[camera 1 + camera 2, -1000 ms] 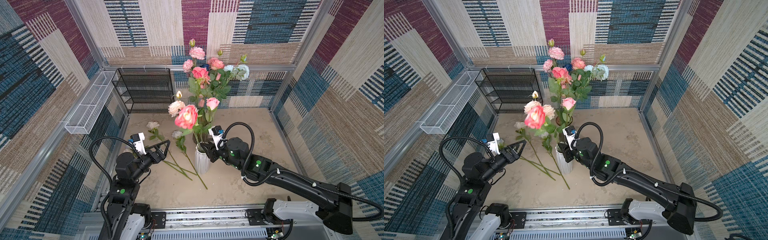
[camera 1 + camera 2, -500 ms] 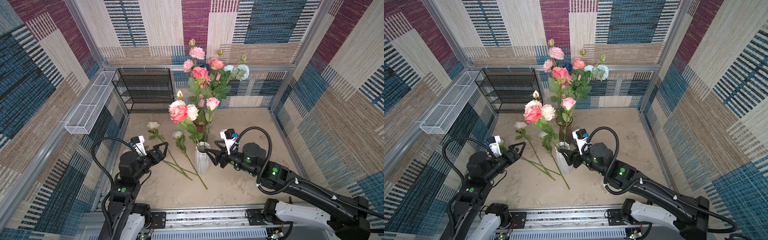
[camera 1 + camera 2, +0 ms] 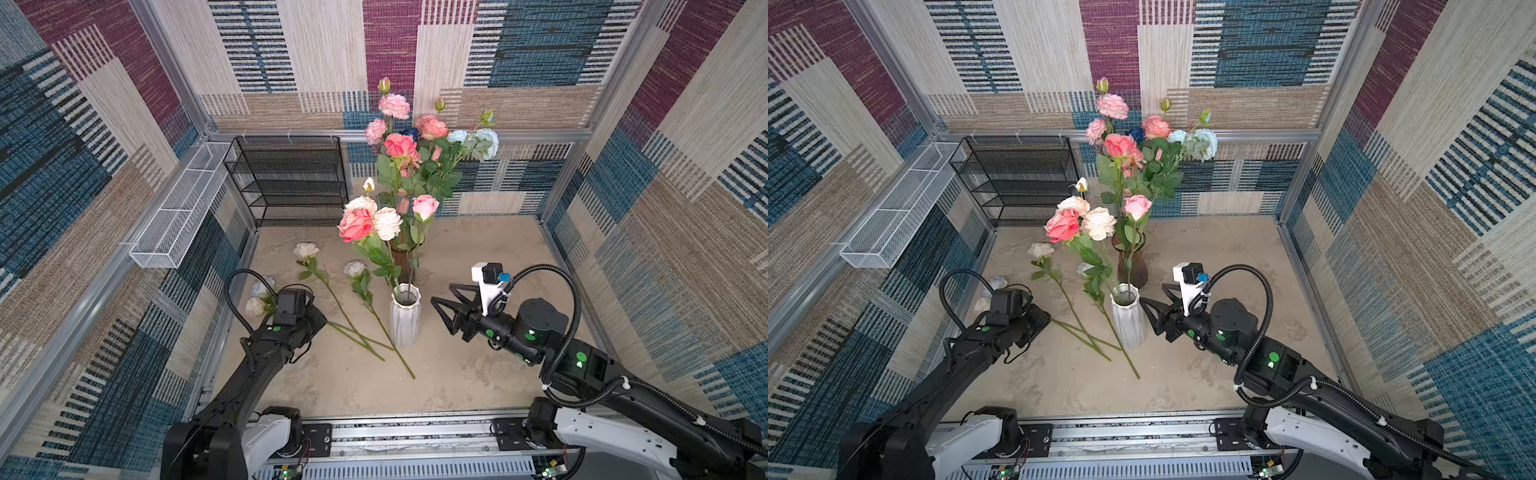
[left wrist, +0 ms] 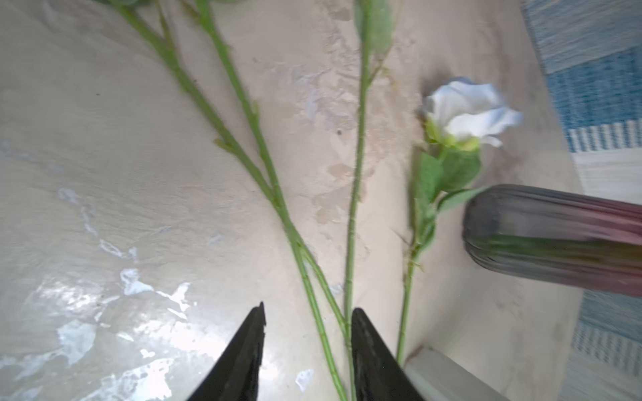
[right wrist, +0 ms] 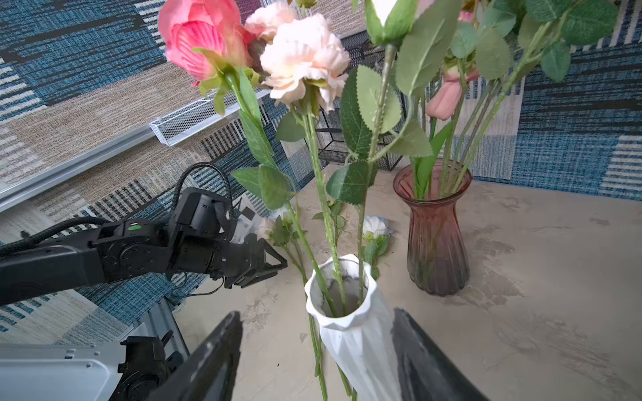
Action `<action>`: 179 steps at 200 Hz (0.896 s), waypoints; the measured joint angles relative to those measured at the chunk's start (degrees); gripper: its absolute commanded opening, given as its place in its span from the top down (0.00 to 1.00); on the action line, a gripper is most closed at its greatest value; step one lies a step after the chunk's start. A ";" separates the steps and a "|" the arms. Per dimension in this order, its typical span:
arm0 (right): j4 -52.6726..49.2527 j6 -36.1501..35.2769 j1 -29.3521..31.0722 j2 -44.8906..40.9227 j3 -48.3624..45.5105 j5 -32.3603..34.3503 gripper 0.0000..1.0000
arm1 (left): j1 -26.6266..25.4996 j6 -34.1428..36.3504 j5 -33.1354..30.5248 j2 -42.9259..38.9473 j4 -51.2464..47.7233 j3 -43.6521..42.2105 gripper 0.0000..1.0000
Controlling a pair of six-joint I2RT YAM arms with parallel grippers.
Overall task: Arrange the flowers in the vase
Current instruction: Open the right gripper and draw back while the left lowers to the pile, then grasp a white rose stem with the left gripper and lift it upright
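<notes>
A white ribbed vase (image 3: 405, 316) (image 3: 1128, 321) (image 5: 354, 333) stands mid-table with a pink rose (image 3: 354, 225), a peach rose (image 3: 387, 222) and a third stem in it. Several flowers lie on the table to its left: a white rose (image 3: 305, 250) (image 4: 465, 114), another white one (image 3: 354, 268), and crossing green stems (image 3: 357, 337) (image 4: 243, 114). My left gripper (image 3: 318, 322) (image 4: 309, 312) is low over those stems, its jaws partly open with stems between them, not pinched. My right gripper (image 3: 441, 293) (image 3: 1153, 293) (image 5: 318, 314) is open and empty, just right of the white vase.
A maroon glass vase (image 3: 402, 262) (image 5: 436, 236) with a tall bunch of roses stands just behind the white vase. A black wire shelf (image 3: 291, 178) is at the back left, a white mesh basket (image 3: 183, 208) on the left wall. Patterned walls enclose the table.
My left gripper dropped down to the stems on the table and its jaws narrowed. My right gripper let go of the pink rose, now standing in the white vase, and backed off to the right.
</notes>
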 measured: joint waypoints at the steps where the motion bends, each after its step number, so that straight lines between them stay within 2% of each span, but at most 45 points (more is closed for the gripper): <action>1: -0.04 0.00 0.00 -0.07 -0.04 0.04 0.30 | 0.09 -0.09 -0.09 0.48 0.07 0.04 0.60; 42: -0.85 0.61 0.00 -2.27 -1.29 0.61 0.31 | 1.77 -1.14 -2.16 12.63 5.20 2.91 0.67; 90: -1.22 0.81 0.00 -4.61 -2.21 1.81 0.31 | 3.32 -1.27 -4.79 18.73 10.84 4.98 0.70; 146: -2.43 0.79 0.00 -5.53 -2.25 3.15 0.31 | 4.11 -0.63 -6.38 26.77 13.07 8.76 0.75; 179: -2.95 0.79 0.00 -5.70 -2.23 3.48 0.31 | 4.24 -0.20 -7.43 29.97 16.61 10.16 0.88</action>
